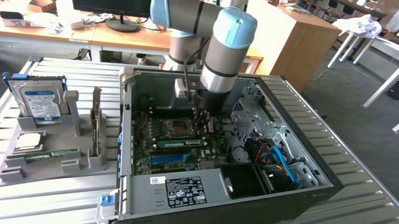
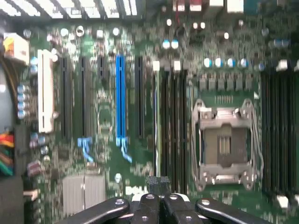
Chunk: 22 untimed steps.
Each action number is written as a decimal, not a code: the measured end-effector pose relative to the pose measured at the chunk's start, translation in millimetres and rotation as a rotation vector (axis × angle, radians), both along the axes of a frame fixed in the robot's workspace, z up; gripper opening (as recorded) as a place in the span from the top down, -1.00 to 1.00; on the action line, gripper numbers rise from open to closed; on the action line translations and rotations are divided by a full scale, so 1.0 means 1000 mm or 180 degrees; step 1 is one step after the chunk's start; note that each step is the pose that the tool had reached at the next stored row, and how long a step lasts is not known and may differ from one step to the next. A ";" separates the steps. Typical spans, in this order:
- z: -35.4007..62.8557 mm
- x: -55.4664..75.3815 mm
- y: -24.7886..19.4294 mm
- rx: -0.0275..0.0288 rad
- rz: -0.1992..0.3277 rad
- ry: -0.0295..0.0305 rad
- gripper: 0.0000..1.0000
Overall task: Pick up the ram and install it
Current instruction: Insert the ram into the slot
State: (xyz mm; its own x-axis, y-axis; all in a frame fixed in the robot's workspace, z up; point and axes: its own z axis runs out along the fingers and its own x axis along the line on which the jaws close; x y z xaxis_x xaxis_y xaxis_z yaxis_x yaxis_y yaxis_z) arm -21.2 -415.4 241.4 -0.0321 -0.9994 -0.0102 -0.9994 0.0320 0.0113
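Arm [image 1: 227,46] is down inside the open case [image 1: 128,140], and the gripper [image 1: 205,127] hangs over the motherboard [image 2: 103,107], just beside the socket [image 1: 177,127] on the exterior view's right. Fingers are pressed together, shut tight, with no gap showing in the wrist view, where the gripper [image 2: 159,201] sits low in the picture. No stick is clamped between them that I can make out.

Now the ram [image 1: 179,142]: it lies along the slots just beside the socket, on the side toward the blue slot [image 1: 168,158], green and level with the board. In the wrist view it appears edge-on as a thin pale line [image 2: 156,121] in the bank of dark slots next to the socket [image 2: 224,144], on the side facing the blue slot [image 2: 120,98]. Its near end stops just short of the fingertips; whether they touch it, I cannot tell. Whether it is fully seated, I cannot tell either.

Well away from the socket, outside the case on the exterior view's left, stands the grey holder [image 1: 37,170]. It carries the hard drive [image 1: 40,102] upright, the square chip [image 1: 28,140] lying flat, and a second ram [image 1: 50,153] lying in its groove.
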 end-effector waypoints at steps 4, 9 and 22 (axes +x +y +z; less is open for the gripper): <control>0.0000 0.018 0.0000 0.0000 0.0000 0.0006 0.80; -0.0001 0.036 0.0001 0.0000 0.0000 0.0010 0.80; 0.0077 0.056 0.0001 0.0000 0.0000 0.0011 0.80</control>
